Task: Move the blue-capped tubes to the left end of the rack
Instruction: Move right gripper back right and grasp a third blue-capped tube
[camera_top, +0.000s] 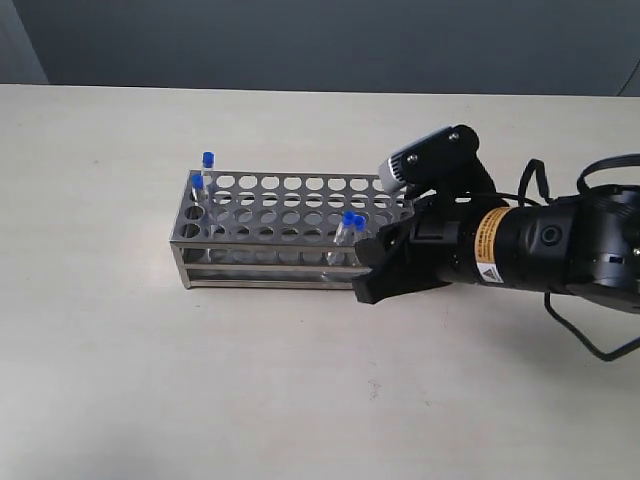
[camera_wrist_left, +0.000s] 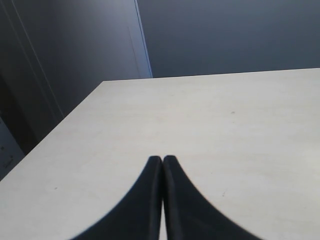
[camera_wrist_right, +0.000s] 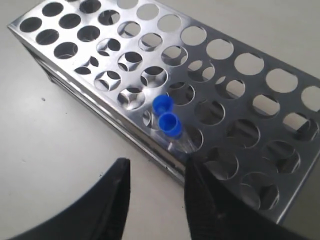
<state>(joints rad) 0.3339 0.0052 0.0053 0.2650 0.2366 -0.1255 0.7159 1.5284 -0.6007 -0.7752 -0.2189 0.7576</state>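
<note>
The steel rack (camera_top: 290, 205) lies mid-table. Two blue-capped tubes stand at its left end, one at the far corner (camera_top: 208, 160) and one just nearer (camera_top: 198, 183). Two more lean side by side in the front row towards the right (camera_top: 351, 219). My right gripper (camera_top: 368, 272) is open just in front of the rack, next to that pair. In the right wrist view the two caps (camera_wrist_right: 163, 104) (camera_wrist_right: 169, 122) sit above the rack (camera_wrist_right: 86, 67), just ahead of my right gripper (camera_wrist_right: 157, 162), with only table between its fingers. My left gripper (camera_wrist_left: 162, 159) is shut and empty over bare table.
The pale tabletop (camera_top: 150, 380) extends all around the rack. The right arm's black body and cables (camera_top: 560, 245) fill the right side. In the left wrist view the table edge (camera_wrist_left: 65, 117) meets a dark wall.
</note>
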